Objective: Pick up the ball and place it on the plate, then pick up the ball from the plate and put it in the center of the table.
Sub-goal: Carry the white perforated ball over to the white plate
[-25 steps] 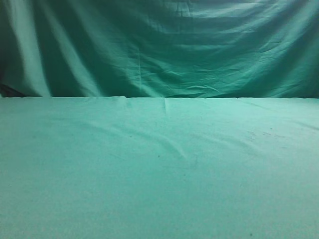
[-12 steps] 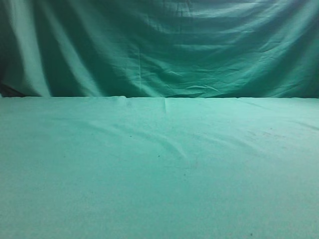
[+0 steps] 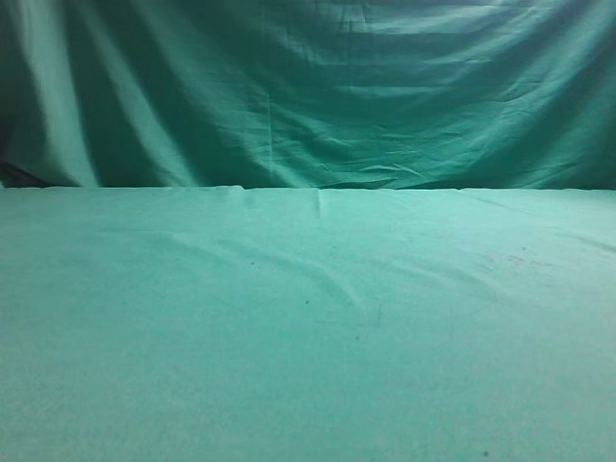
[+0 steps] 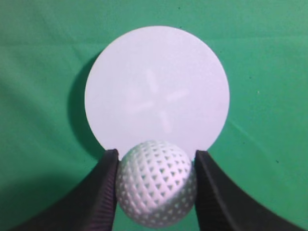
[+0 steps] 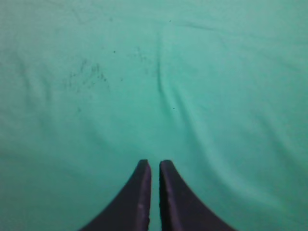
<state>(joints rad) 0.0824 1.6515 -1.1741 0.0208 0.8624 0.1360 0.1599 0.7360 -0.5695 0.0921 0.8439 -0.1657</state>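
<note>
White and dimpled, the golf ball (image 4: 156, 190) sits clamped in the left hand (image 4: 155, 185), its two dark fingers (image 4: 103, 192) pressed against either side. Beyond the ball lies the round white plate (image 4: 157, 89), flat on the green-clothed bench (image 4: 38, 72); the ball overlaps the plate's near rim in the left wrist view, and I cannot tell whether it hangs above the plate or touches it. The hand looks down on the plate, with the ball short of the plate's middle.

Judging from this, the risk is a release at the near rim: the plate looks almost flat, so a ball let go there could roll off onto the cloth. Its roundness also means a slack grip could let it slip.

To the right of the plate's scene, the right hand (image 5: 154, 168) hangs over bare, wrinkled cloth, fingers nearly together with a thin gap, holding nothing. The exterior view shows only bench and green backdrop (image 3: 308, 87).
</note>
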